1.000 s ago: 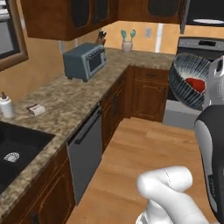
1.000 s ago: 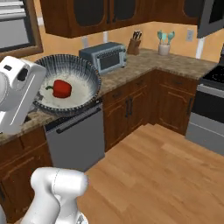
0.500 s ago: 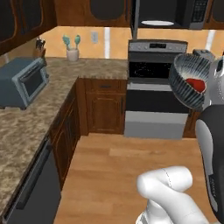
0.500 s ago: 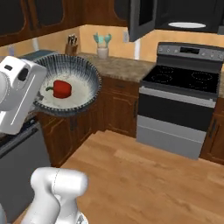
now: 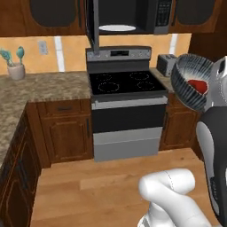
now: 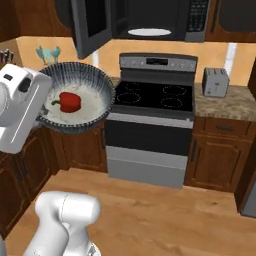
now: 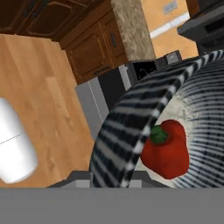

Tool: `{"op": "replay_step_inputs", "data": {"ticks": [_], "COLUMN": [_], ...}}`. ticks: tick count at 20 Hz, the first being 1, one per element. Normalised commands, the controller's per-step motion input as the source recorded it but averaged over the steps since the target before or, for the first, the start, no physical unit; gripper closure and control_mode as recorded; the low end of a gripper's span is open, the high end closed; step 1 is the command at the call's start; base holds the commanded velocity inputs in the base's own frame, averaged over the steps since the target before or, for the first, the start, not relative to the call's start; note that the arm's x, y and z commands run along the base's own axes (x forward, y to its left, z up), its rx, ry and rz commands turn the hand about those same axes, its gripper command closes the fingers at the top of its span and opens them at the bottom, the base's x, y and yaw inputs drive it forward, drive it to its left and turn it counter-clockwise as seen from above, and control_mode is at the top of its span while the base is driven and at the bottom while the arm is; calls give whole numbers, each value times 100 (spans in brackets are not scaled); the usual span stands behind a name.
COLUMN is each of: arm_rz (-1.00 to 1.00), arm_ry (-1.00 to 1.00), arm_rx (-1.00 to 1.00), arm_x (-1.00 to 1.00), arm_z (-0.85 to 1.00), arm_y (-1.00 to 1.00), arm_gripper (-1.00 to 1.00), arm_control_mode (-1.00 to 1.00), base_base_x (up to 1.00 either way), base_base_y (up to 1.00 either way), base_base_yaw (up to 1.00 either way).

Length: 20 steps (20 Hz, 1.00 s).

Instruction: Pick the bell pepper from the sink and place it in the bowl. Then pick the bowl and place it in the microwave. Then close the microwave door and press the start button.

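Note:
My gripper (image 6: 41, 114) is shut on the left rim of the dark grey streaked bowl (image 6: 95, 85) and holds it in the air, tilted toward the camera. The red bell pepper (image 6: 69, 101) lies inside the bowl (image 5: 186, 75); in the left base view the pepper (image 5: 198, 85) shows at the far right. In the hand view the bowl's rim (image 7: 127, 127) runs down between my fingers, with the pepper (image 7: 166, 148) just past it. The microwave (image 6: 150, 20) hangs above the stove. Its door (image 6: 92, 25) is swung open to the left. The button panel (image 6: 198, 17) is on its right side. The sink is out of view.
A white round plate (image 6: 149, 32) lies inside the microwave. The black stove (image 6: 152, 97) stands below it, between wooden cabinets. A small grey toaster (image 6: 216, 82) stands on the granite counter to the stove's right. A utensil cup (image 5: 15, 68) sits on the left counter. Open wooden floor lies in front.
The whole picture has swung from the counter corner to the stove and microwave, so the base has turned. The bowl with the pepper stays held the same way.

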Motion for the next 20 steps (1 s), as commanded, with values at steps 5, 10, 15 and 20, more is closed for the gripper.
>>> {"op": "replay_step_inputs", "data": {"ticks": [5,10,15,20], "arm_rz": [0,0,0,0], "arm_ry": [0,0,0,0], "arm_rx": [0,0,0,0], "arm_x": [0,0,0,0], "arm_z": [0,0,0,0], "arm_y": [0,0,0,0], "arm_gripper": [100,100,100,100], "arm_control_mode": [100,100,100,100], "base_base_x": [100,93,84,90], "base_base_y": [-75,-56,20,17], "base_base_yaw": [-7,0,12,9]}}
